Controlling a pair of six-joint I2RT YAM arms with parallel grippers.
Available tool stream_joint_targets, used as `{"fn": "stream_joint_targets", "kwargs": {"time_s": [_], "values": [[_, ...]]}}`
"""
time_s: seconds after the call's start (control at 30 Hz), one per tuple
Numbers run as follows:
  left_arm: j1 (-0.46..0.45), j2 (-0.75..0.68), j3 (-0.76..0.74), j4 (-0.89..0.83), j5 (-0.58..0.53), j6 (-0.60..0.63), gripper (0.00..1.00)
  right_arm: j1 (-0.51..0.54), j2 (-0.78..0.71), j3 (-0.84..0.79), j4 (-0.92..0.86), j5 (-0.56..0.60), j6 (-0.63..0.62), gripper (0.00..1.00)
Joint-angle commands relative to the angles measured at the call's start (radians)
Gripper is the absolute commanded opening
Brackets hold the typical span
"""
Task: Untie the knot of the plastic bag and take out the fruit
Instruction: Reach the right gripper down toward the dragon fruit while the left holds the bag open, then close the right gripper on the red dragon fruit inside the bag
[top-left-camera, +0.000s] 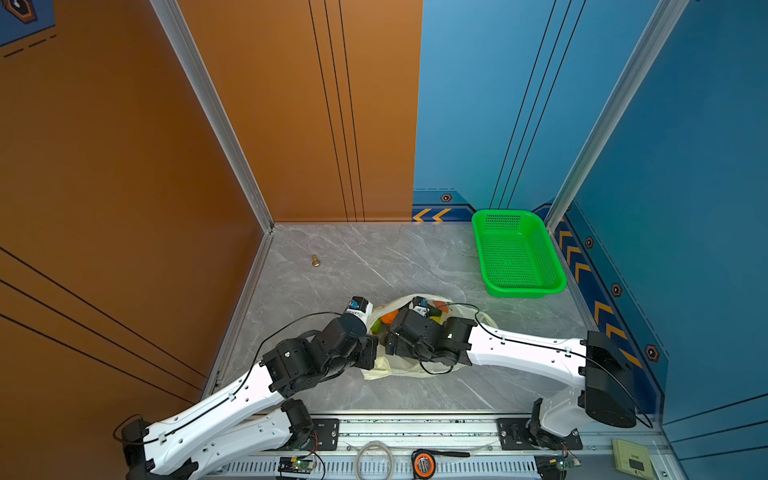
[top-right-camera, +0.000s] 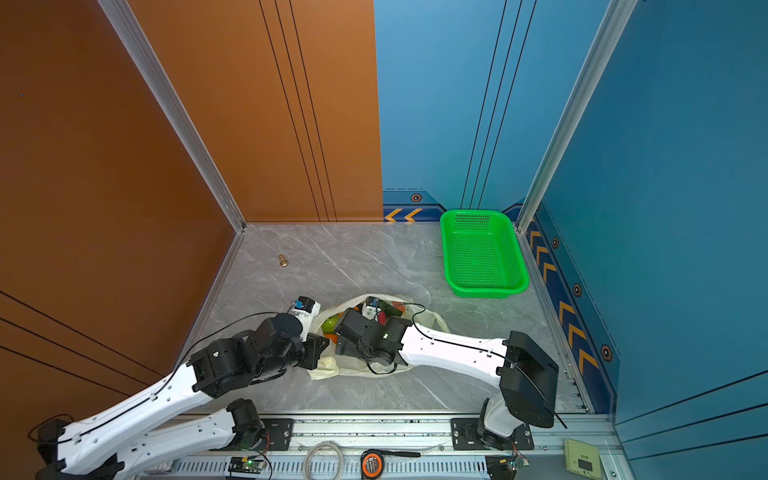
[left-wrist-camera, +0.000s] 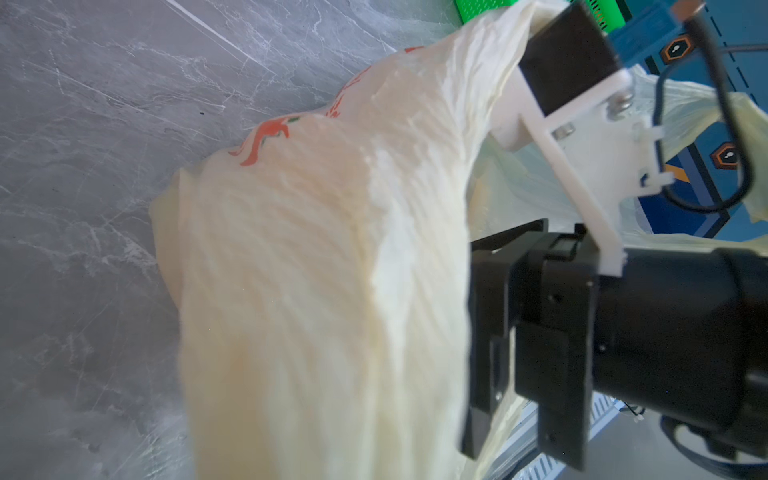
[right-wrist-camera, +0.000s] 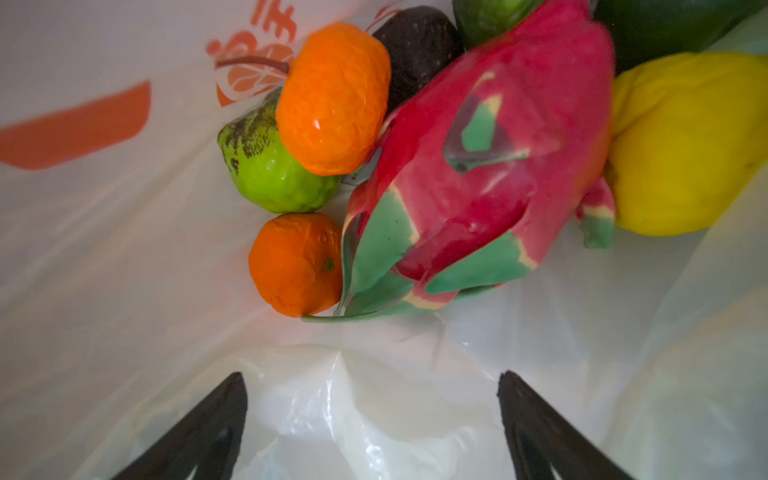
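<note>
fruit: All of it is inside the bag. The dragon fruit (right-wrist-camera: 478, 166) sits on top in the middle, with the big orange (right-wrist-camera: 332, 99), small orange (right-wrist-camera: 295, 266) and bumpy green one (right-wrist-camera: 266, 170) on one side. The lemon (right-wrist-camera: 685, 145) is on the other side and a dark avocado (right-wrist-camera: 419, 45) is behind. Nothing's out yet.
plastic bag (top-left-camera: 399, 368): It lies on the grey table (top-left-camera: 374, 257) near the front, between your two arms, with its mouth gaping.
knot: I can't spot a tied one anywhere, so I'd call that step done.
right gripper (right-wrist-camera: 372, 376): It's in the bag mouth with jaws spread wide and nothing between them. Loose film is bunched right under the fingers (right-wrist-camera: 216, 415), just short of the dragon fruit.
left gripper (top-left-camera: 368, 357): It's clenched on the bag's edge. Its wrist view shows pleated film fanning out taut, though the tips themselves are hidden.
risk, film: Close from here and you'll likely pinch that fold instead of fruit, and drag the whole bag.
risk, dragon fruit: It's wide with floppy leaf flaps. Catch only a flap and it'll probably slip and shove the oranges deeper.
risk, left hand: If it lets go, the mouth collapses over your right gripper.
risk, cable (left-wrist-camera: 725, 104): It hangs close to the bag and could snag film on the way out.
green basket (top-left-camera: 528, 291): It's well apart in the far right corner, so a weak pinch means a drop mid-carry.
</note>
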Motion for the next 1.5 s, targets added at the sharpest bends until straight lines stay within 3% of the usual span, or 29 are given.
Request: {"fn": "stream_joint_targets", "kwargs": {"time_s": [0.0, 0.4, 0.73, 1.0, 1.47], "values": [[-0.008, -0.001, 0.009, 0.03, -0.03, -0.01, 0.0, 0.019, 0.006, -0.034, 0.056, 0.024, 0.072, 0.92], [-0.012, -0.07, -0.088, 0.041, 0.077, -0.026, 0.0, -0.099, 0.062, -0.03, 0.117, 0.075, 0.172, 0.86], [-0.011, -0.071, -0.093, 0.043, 0.098, -0.028, 0.0, -0.076, 0.155, 0.023, 0.085, 0.066, 0.238, 0.85], [-0.011, -0.072, -0.094, 0.044, 0.12, -0.028, 0.0, -0.057, 0.166, 0.029, 0.036, 0.166, 0.346, 0.92], [-0.011, -0.07, -0.095, 0.046, 0.148, -0.033, 0.0, -0.119, 0.223, 0.073, 0.006, 0.139, 0.337, 0.86]]}}
